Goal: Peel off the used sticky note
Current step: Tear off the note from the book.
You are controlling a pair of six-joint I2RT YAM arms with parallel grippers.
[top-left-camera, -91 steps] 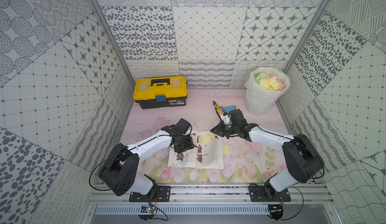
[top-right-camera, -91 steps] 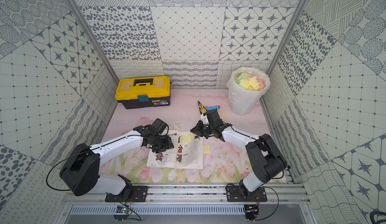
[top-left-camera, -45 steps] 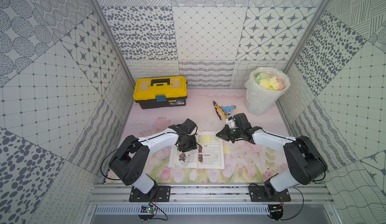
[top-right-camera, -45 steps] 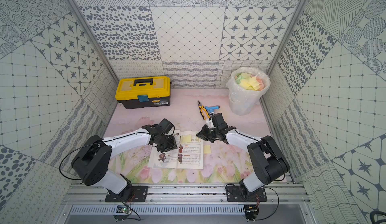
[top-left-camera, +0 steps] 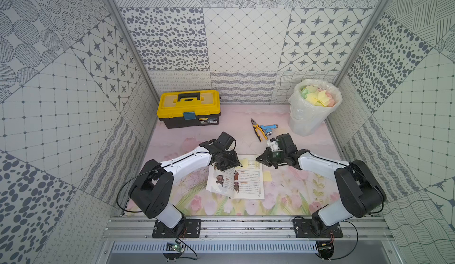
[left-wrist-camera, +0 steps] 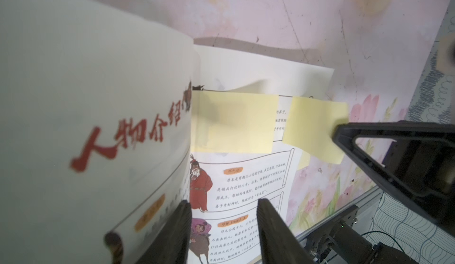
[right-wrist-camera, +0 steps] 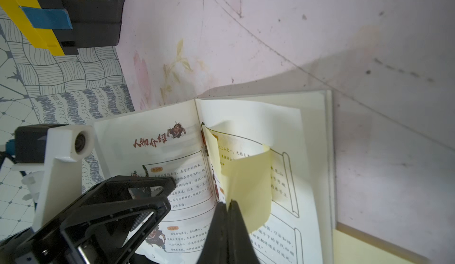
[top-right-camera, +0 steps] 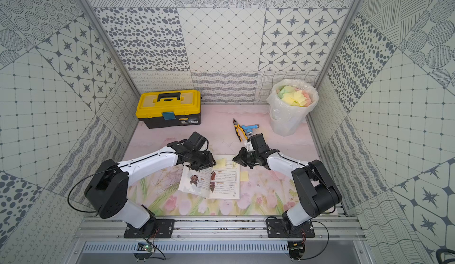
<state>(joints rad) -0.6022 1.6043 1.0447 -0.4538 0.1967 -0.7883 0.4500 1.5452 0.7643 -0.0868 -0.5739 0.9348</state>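
Now, taking the robot's side of the table point(top-left-camera: 197, 132) as 6 o'clock, the open book point(top-left-camera: 247, 185) lies near the middle. The sticky note point(right-wrist-camera: 248, 189) is on its right page, at about 12 o'clock of the book, near the spine. Most of the note is lifted and curled. The right gripper point(right-wrist-camera: 227, 207) pinches its free edge. The left gripper point(left-wrist-camera: 224, 202) hangs over the left page at 11 o'clock, its jaws apart with nothing between them.
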